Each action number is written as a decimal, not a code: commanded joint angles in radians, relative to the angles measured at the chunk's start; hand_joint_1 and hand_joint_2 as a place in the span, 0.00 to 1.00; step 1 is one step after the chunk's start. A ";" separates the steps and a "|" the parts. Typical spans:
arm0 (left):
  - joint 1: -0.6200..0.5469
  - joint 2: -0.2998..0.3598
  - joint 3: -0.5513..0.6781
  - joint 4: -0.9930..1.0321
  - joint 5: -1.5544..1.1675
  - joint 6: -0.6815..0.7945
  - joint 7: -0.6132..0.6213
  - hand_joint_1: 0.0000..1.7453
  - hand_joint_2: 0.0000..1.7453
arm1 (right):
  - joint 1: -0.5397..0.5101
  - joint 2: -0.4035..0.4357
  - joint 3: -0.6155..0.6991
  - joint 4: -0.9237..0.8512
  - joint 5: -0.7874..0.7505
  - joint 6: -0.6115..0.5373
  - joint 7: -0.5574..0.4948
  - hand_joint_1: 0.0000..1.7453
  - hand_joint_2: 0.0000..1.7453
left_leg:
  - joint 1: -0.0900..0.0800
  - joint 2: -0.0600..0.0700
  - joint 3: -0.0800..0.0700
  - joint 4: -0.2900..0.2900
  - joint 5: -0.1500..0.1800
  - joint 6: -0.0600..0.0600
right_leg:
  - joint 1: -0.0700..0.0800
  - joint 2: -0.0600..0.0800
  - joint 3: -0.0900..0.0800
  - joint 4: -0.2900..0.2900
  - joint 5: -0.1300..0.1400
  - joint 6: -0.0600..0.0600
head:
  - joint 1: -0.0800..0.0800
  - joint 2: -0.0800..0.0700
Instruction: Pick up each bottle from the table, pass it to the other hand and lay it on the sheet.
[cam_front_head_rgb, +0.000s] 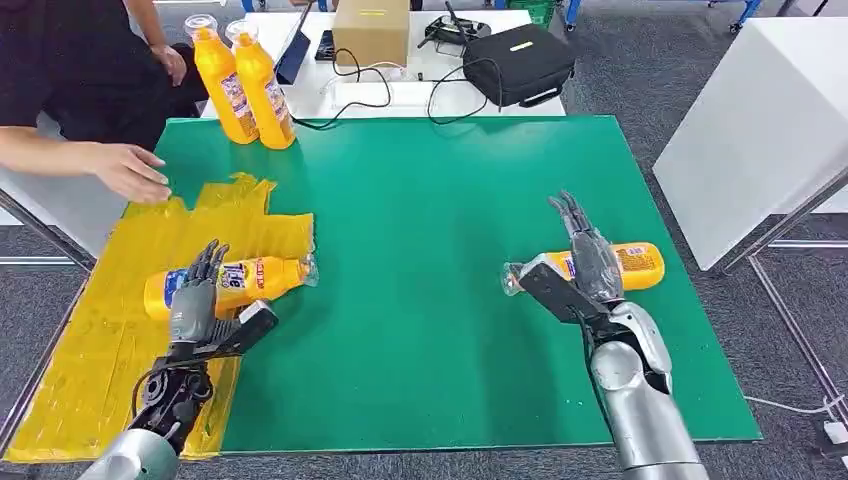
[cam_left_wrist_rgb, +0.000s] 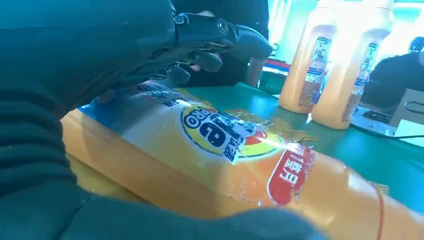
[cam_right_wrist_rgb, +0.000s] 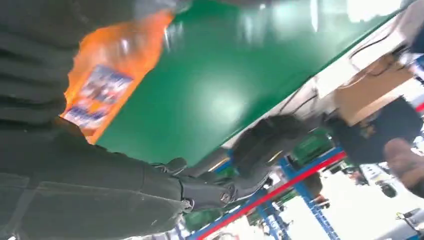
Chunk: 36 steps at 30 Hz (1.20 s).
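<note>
Four bottles on the surface (cam_front_head_rgb: 440, 200): two upright (cam_front_head_rgb: 245, 85), two lying.
Left robot hand (cam_front_head_rgb: 193, 300) rests spread over sheet (cam_front_head_rgb: 90, 330) bottle (cam_front_head_rgb: 250, 278); right robot hand (cam_front_head_rgb: 585, 255) spread over second lying bottle (cam_front_head_rgb: 640, 262), grip unclear.

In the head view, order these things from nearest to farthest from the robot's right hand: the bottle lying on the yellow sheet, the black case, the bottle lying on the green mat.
From the right hand:
1. Bottle on the green mat, directly under the hand.
2. Black case, on the white table behind.
3. Bottle on the yellow sheet, far across at the left hand.
</note>
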<state>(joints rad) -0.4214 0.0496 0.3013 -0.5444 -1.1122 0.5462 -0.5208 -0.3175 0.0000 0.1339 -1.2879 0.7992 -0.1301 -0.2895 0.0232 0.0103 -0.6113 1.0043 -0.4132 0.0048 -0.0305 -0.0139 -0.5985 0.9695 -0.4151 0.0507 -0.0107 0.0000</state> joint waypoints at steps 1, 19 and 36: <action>0.094 -0.030 -0.001 -0.270 0.509 -0.305 -0.177 0.00 0.00 | 0.104 -0.169 -0.230 0.029 0.202 -0.024 0.037 0.00 1.00 | 0.001 -0.007 0.004 -0.001 -0.001 0.002 | 0.001 -0.005 0.007 -0.002 -0.002 -0.003 | 0.000 0.000; 0.137 -0.066 -0.052 -0.543 0.961 -0.708 -0.177 0.00 0.00 | -0.017 -0.244 -0.305 0.321 0.442 -0.039 0.041 0.00 1.00 | 0.000 -0.002 0.002 0.001 -0.001 0.002 | 0.001 0.000 0.004 -0.001 -0.001 -0.002 | 0.000 0.000; 0.128 -0.061 -0.087 -0.566 0.973 -0.714 -0.177 0.00 0.00 | -0.378 -0.214 -0.174 0.785 0.503 -0.080 0.058 0.00 1.00 | -0.002 0.003 0.001 0.001 0.001 0.005 | -0.001 0.005 0.002 0.001 0.002 -0.001 | 0.000 0.000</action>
<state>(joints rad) -0.2786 -0.0126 0.2304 -1.1204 -0.1446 -0.1644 -0.6870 -0.5062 -0.2480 -0.1278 -0.8048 1.2879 -0.1938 -0.2571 0.0212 0.0084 -0.6141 1.0045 -0.4103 0.0084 -0.0322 -0.0160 -0.5983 0.9702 -0.4131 0.0537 -0.0107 0.0000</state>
